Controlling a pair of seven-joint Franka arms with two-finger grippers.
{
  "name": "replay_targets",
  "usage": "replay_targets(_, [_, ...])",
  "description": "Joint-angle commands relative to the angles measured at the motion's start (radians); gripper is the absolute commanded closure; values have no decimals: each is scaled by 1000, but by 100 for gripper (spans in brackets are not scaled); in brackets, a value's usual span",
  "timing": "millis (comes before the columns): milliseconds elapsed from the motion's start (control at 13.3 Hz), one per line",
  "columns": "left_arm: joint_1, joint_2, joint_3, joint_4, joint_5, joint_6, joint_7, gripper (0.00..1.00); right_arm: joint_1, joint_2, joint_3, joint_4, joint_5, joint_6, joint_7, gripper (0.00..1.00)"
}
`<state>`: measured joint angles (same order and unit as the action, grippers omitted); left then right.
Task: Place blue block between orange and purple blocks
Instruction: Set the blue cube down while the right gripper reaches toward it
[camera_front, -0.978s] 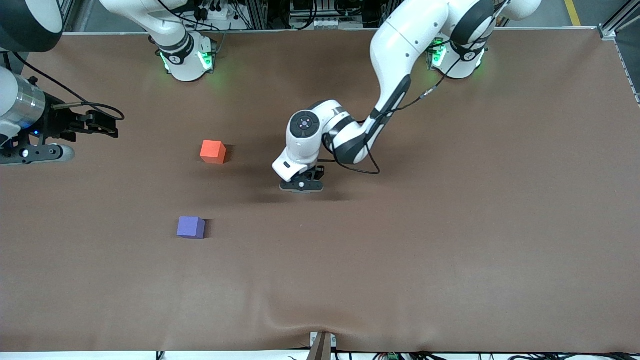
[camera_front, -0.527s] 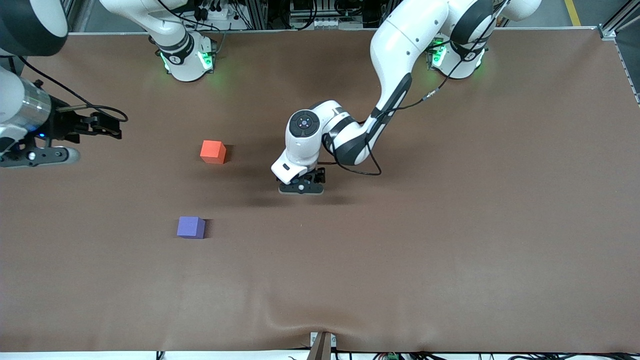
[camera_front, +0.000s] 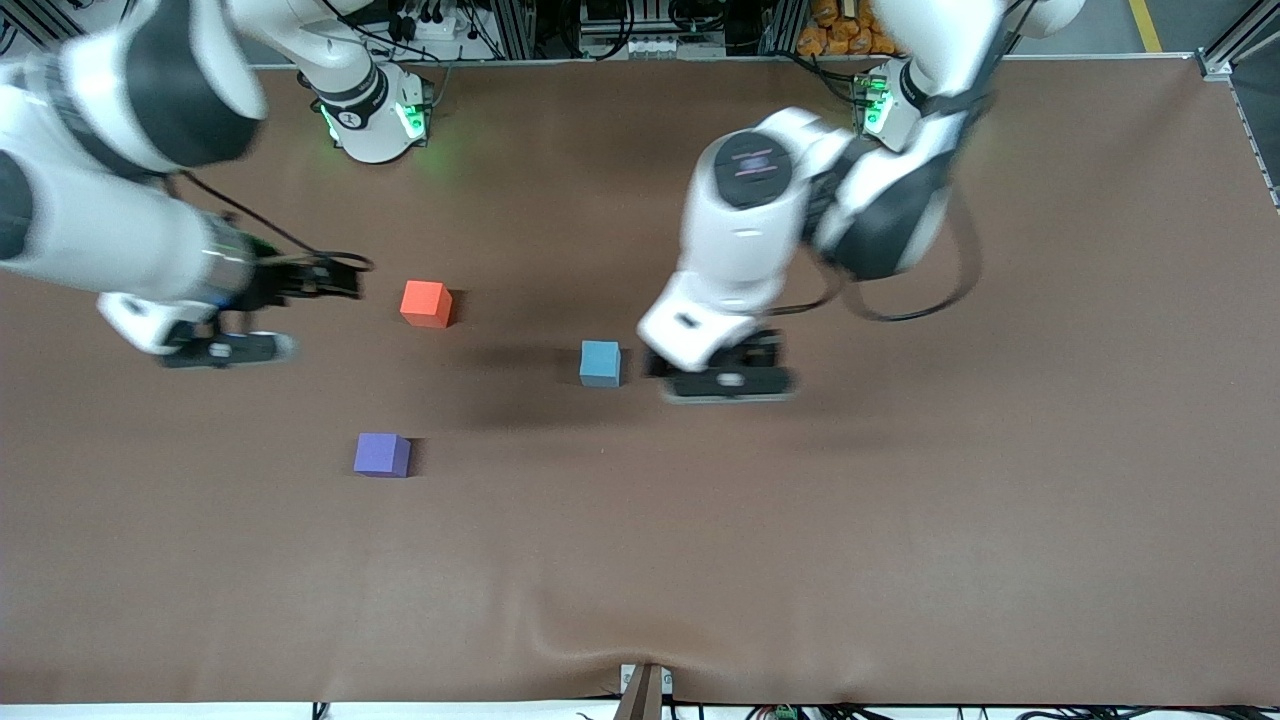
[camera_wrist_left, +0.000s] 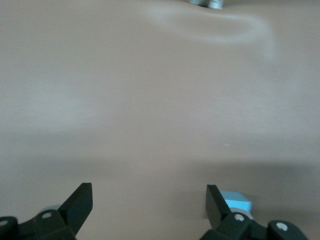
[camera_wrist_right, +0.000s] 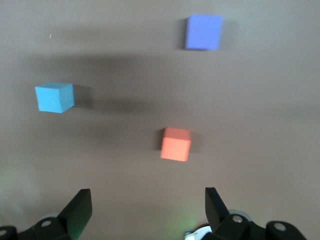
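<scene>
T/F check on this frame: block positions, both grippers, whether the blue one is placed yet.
1. The blue block sits on the table, held by nothing. True.
2. The blue block lies between the orange block and the purple block. False: it sits apart from both, toward the left arm's end.
3. The left gripper is shut on the blue block. False: it is open, beside the block.
4. The right gripper is open and empty. True.
5. The purple block is nearer the front camera than the orange block. True.
</scene>
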<state>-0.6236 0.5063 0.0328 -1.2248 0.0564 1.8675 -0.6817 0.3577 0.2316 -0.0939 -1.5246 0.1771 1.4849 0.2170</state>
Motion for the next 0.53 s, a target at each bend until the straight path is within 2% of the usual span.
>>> replay_targets(0, [102, -119, -10, -56, 16, -109, 13, 0, 136, 23, -10, -83, 22, 140, 177, 0])
replay_targets(226, [230, -190, -11, -56, 19, -214, 156, 0, 234, 44, -10, -161, 22, 328, 248, 0])
replay_targets(451, [329, -216, -11, -70, 16, -249, 370, 0, 279, 144, -10, -163, 22, 477, 263, 0])
